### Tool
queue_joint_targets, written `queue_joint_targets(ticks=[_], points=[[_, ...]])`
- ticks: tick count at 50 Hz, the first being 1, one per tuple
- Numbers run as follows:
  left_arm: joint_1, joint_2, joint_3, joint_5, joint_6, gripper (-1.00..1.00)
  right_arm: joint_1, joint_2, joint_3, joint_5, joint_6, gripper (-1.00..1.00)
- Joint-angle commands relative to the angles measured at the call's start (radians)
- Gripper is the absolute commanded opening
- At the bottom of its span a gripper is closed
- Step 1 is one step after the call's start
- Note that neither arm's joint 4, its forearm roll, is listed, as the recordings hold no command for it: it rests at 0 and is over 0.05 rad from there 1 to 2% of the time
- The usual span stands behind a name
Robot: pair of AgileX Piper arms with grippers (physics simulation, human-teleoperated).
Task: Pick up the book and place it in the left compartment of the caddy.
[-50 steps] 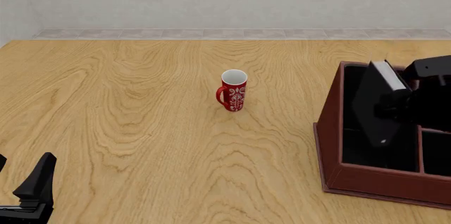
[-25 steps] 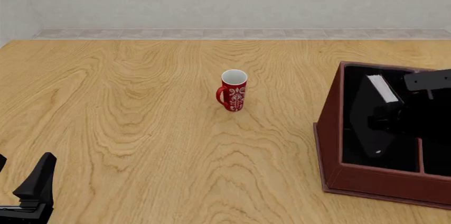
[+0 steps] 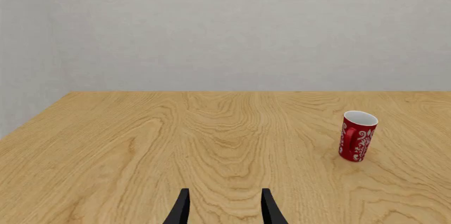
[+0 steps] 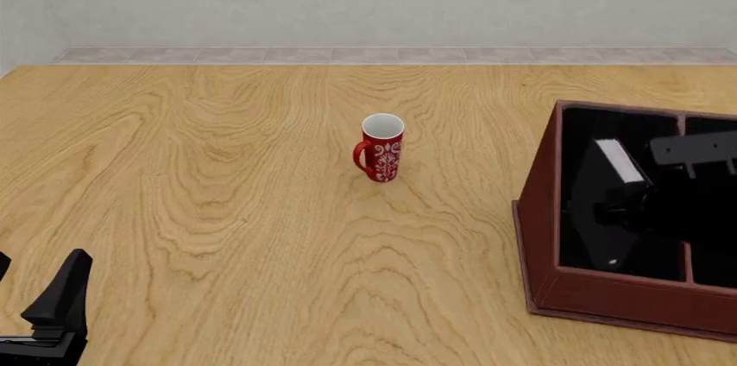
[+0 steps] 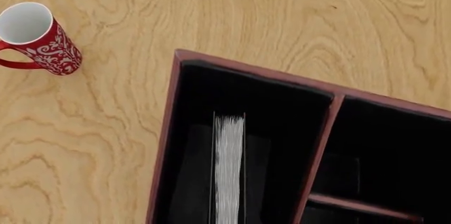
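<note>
The dark red-brown caddy [image 4: 599, 293] stands at the table's right side. The black book [image 4: 605, 211] leans tilted inside the left compartment [image 4: 576, 137], white page edges [image 4: 622, 161] up and the spine's light dot low. My right gripper [image 4: 620, 205] is shut on the book from the right, down inside the caddy. In the right wrist view the book's page edges [image 5: 229, 171] run down the middle of the left compartment [image 5: 282, 118], beside the caddy's rim [image 5: 163, 145]. My left gripper [image 4: 52, 306] rests open at the near left corner, its fingers [image 3: 181, 209] apart over bare wood.
A red patterned mug [image 4: 381, 148] stands upright mid-table, well left of the caddy; it also shows in the wrist views as the mug [image 3: 357, 136] and the mug [image 5: 39, 39]. A wall runs along the table's far edge. The caddy's smaller sections [image 5: 394, 150] lie right of the divider.
The right gripper has gone down with the book, which has sunk from above the caddy's rim into the left compartment. The left arm has not moved.
</note>
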Motion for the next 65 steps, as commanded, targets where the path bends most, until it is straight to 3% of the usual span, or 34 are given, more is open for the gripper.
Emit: queue_joint_targets(ticks=[1,65], points=[[0.000,0.000,0.000,0.000,0.000,1.00,-0.008,0.009,0.010,-0.023,0.023,-1.00],[0.000,0.000,0.000,0.000,0.000,1.00,-0.065,0.162,0.113,-0.196,0.031,-1.00]])
